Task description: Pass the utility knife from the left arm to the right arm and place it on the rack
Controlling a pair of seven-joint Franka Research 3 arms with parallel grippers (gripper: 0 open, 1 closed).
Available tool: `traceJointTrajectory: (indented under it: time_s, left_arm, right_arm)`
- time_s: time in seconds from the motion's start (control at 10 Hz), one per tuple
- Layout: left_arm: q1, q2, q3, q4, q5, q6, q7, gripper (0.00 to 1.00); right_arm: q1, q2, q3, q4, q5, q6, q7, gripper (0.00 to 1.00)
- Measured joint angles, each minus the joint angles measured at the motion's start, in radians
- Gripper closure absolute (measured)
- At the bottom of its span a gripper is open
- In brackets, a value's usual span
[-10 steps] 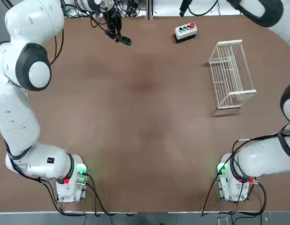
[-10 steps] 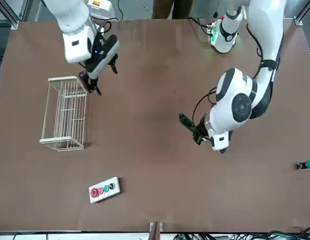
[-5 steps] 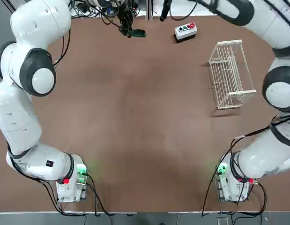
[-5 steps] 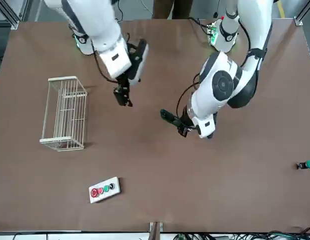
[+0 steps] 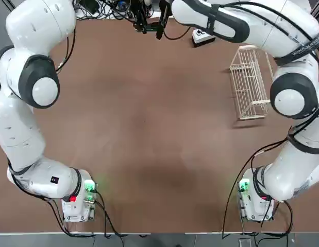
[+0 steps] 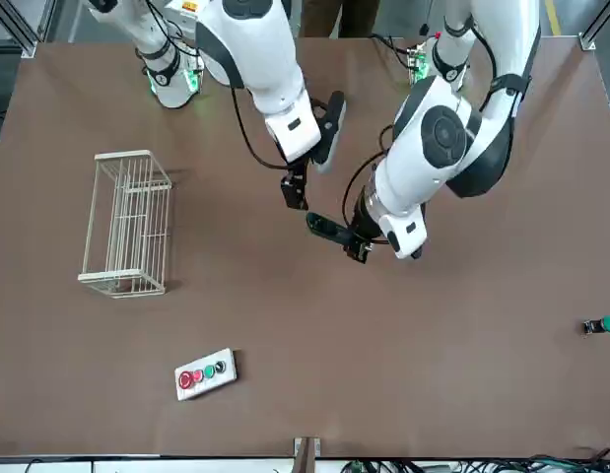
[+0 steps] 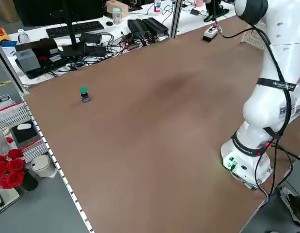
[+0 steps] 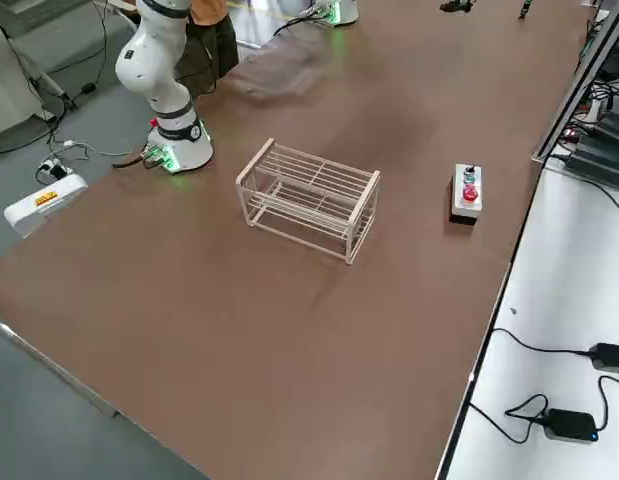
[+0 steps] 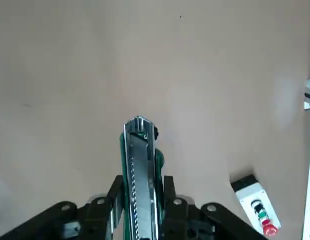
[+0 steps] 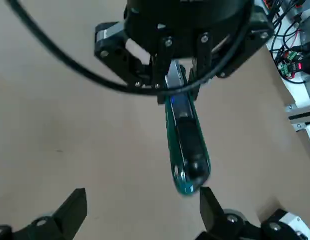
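Brown table (image 6: 285,374), white wire rack (image 6: 129,223) empty at my right side, well apart from both arms. I see the left gripper (image 6: 358,242) clenched on the utility knife (image 6: 324,226), held above mid-table. Right gripper (image 6: 294,189) sits just beside the knife's free end, fingers (image 10: 69,212) spread wide, not touching it.
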Motion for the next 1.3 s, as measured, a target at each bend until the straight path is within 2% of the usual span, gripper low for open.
traceJointTrajectory:
  time_s: [0.4, 1.3]
  left_arm:
    - [-0.003, -0.002, -0.037, 0.0, 0.0, -0.027, -0.024, 0.65]
    - [0.003, -0.035, -0.039, 0.001, 0.0, -0.051, -0.031, 0.65]
  right_arm:
    - [-0.004, 0.038, -0.009, 0.041, -0.009, 0.009, 0.0, 0.0]
    - [-0.001, 0.059, -0.011, 0.043, -0.035, 0.013, 0.027, 0.01]
